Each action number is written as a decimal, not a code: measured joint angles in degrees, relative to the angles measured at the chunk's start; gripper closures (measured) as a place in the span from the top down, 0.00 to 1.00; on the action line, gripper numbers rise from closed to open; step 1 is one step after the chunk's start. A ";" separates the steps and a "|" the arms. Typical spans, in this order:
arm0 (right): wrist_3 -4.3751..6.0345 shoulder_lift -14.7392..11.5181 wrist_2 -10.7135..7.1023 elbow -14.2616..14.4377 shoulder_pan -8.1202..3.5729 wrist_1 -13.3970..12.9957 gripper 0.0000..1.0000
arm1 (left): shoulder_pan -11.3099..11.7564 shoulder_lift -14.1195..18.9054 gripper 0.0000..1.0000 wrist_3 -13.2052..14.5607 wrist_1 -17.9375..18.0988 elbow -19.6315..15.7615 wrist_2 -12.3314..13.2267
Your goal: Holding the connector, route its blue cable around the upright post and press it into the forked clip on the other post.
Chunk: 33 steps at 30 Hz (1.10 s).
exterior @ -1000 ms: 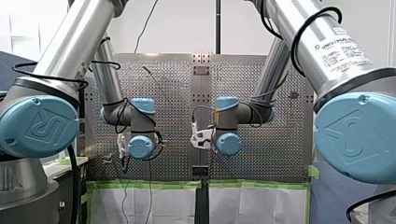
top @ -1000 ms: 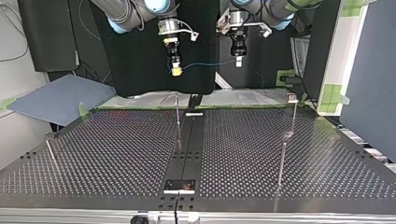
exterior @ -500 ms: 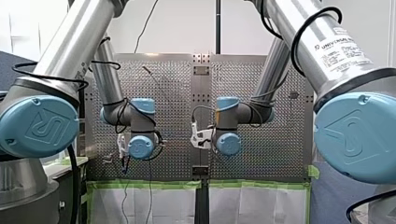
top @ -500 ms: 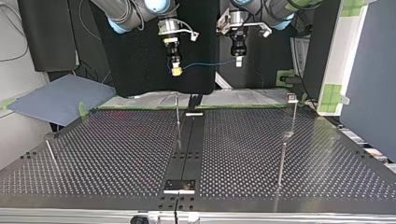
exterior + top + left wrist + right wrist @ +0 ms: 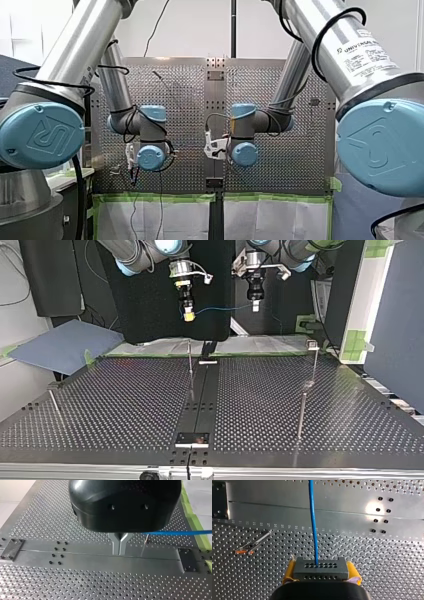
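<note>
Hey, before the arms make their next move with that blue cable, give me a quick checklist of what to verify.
1. Connector clamped in my right gripper: ok.
2. Blue cable running free from the connector to my left gripper: ok.
3. My left gripper, shut, actually pinching the cable: cannot tell.
4. Cable routed around the upright post: not ok; it hangs in the air, clear of the post.

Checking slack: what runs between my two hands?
Only the blue cable, strung in the air from my right hand to my left hand, in the top view.
</note>
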 joint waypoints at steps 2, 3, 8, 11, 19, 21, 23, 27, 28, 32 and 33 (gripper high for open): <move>0.00 0.00 0.00 0.00 0.00 0.00 0.00 | 0.00 0.00 0.00 0.00 0.00 0.00 0.00; 0.00 0.00 0.00 0.00 0.00 0.00 0.00 | 0.00 0.00 0.00 0.00 0.00 0.00 0.00; 0.00 0.00 0.00 -0.01 0.00 0.00 0.00 | 0.00 0.00 0.00 0.00 0.00 0.00 0.00; 0.00 0.00 0.00 0.00 0.00 0.00 0.00 | 0.04 -0.09 0.00 0.09 0.08 0.00 0.04; -0.24 0.76 0.39 -0.40 1.66 0.47 0.00 | 0.16 -1.65 0.00 0.93 2.02 0.00 0.17; -0.25 0.83 0.42 -0.41 2.45 0.50 0.00 | 0.17 -1.72 0.00 0.95 2.13 0.00 0.17; -0.26 0.86 0.43 -0.42 3.47 0.51 0.00 | 0.17 -1.74 0.00 0.96 2.17 0.00 0.17; -0.26 0.87 0.44 -0.43 4.96 0.52 0.00 | 0.18 -1.74 0.00 0.97 2.19 0.00 0.18; -0.27 0.88 0.44 -0.44 5.16 0.52 0.00 | 0.18 -1.75 0.00 0.97 2.19 0.00 0.17; -0.27 0.89 0.44 -0.43 5.40 0.52 0.00 | 0.18 -1.76 0.00 0.97 2.19 0.00 0.18; -0.27 0.88 0.44 -0.43 5.42 0.52 0.00 | 0.18 -1.76 0.00 0.97 2.20 0.00 0.18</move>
